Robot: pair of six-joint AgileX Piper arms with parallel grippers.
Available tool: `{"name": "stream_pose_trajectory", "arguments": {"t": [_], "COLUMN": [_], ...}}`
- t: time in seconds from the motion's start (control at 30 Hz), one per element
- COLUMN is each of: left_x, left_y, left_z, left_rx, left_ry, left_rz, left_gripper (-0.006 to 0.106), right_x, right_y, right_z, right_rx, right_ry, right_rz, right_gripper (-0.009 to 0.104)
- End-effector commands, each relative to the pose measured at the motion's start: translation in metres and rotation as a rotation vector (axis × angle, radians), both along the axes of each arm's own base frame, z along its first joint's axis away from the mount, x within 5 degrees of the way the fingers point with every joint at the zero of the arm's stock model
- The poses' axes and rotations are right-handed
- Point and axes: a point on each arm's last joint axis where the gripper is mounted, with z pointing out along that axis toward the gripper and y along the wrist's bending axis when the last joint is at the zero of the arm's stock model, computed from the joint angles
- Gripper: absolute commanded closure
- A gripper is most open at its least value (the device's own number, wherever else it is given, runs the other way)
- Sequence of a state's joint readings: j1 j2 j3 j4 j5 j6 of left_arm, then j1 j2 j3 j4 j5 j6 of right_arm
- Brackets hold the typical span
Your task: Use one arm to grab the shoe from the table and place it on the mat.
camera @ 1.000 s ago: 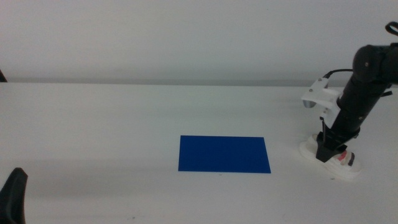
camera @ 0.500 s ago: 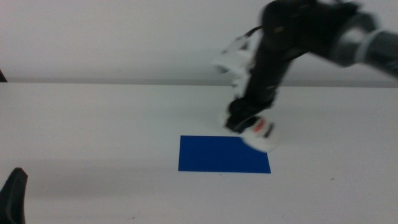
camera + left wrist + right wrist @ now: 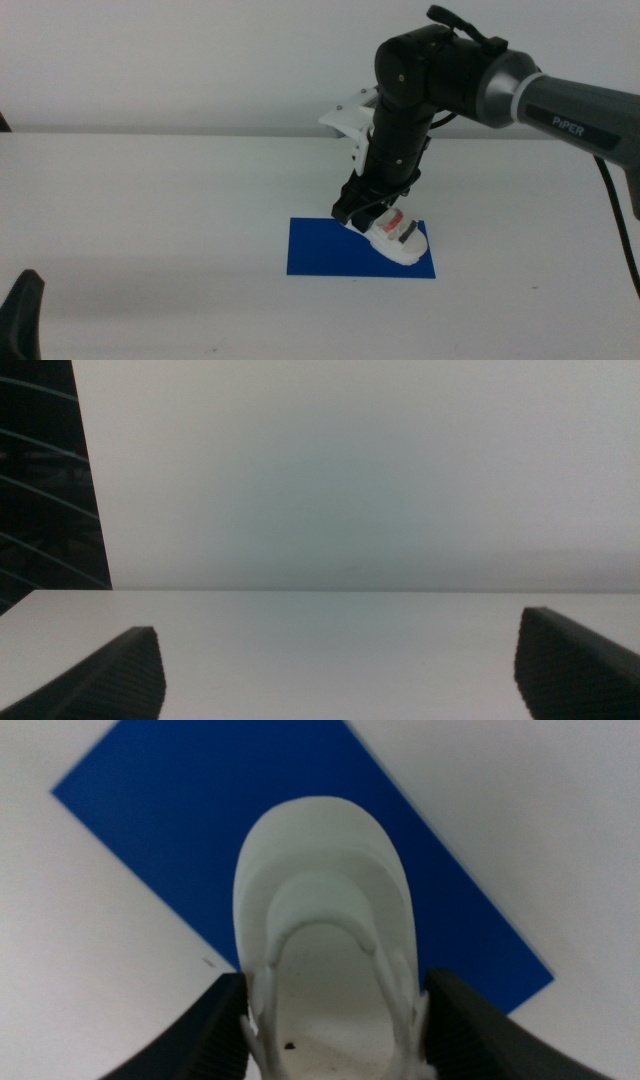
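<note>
The dark arm (image 3: 430,90) reaches in from the right. My right gripper (image 3: 362,212) is shut on the heel end of the white shoe (image 3: 396,236) and holds it tilted over the right part of the blue mat (image 3: 330,250). I cannot tell if the shoe touches the mat. In the right wrist view, the fingers (image 3: 200,1035) press both sides of the shoe (image 3: 325,920), its toe over the mat (image 3: 200,810). My left gripper (image 3: 22,315) waits at the bottom left, open and empty (image 3: 340,670).
The white table (image 3: 150,200) spreads all around the mat, with a pale wall behind it. The left wrist view shows only bare tabletop (image 3: 330,650) and wall.
My right gripper has lifted the shoe from the table's right side and carried it left. It now holds the shoe over the mat. The left arm has not moved.
</note>
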State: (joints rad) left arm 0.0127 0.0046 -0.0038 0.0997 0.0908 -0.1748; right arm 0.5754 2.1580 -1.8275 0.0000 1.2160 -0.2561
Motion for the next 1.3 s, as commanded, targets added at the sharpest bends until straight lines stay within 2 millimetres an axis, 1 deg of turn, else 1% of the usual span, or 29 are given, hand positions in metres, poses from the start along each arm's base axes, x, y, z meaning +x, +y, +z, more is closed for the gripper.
{"name": "stream_pose_trajectory", "arguments": {"t": [0.0,0.07,0.33,0.57,0.63,1.1,1.27], "left_x": [-0.001,-0.001,-0.001,-0.001,-0.001,-0.001,-0.001], "left_y": [0.000,0.000,0.000,0.000,0.000,0.000,0.000], "left_z": [-0.011,-0.011,-0.011,-0.011,-0.011,-0.011,-0.011], "left_rx": [-0.008,-0.008,-0.008,-0.008,-0.008,-0.008,-0.008], "left_ry": [-0.010,-0.010,-0.010,-0.010,-0.010,-0.010,-0.010], "left_rz": [-0.004,-0.004,-0.004,-0.004,-0.004,-0.004,-0.004], "left_gripper": [0.007,0.007,0.007,0.007,0.007,0.007,0.007], "right_x": [-0.002,0.002,0.007,0.006,0.004,0.000,0.002], "right_y": [-0.010,-0.014,-0.016,-0.017,-0.015,-0.010,-0.011], "right_z": [0.000,-0.003,-0.016,-0.017,-0.017,-0.016,-0.016], "right_rx": [-0.049,-0.054,-0.065,-0.077,-0.062,0.009,0.004], "right_ry": [0.079,0.072,0.081,0.098,0.120,0.191,0.176], "right_rz": [-0.027,-0.033,-0.038,-0.057,-0.124,-0.764,-0.848], "right_gripper": [0.097,0.097,0.097,0.097,0.097,0.097,0.097]}}
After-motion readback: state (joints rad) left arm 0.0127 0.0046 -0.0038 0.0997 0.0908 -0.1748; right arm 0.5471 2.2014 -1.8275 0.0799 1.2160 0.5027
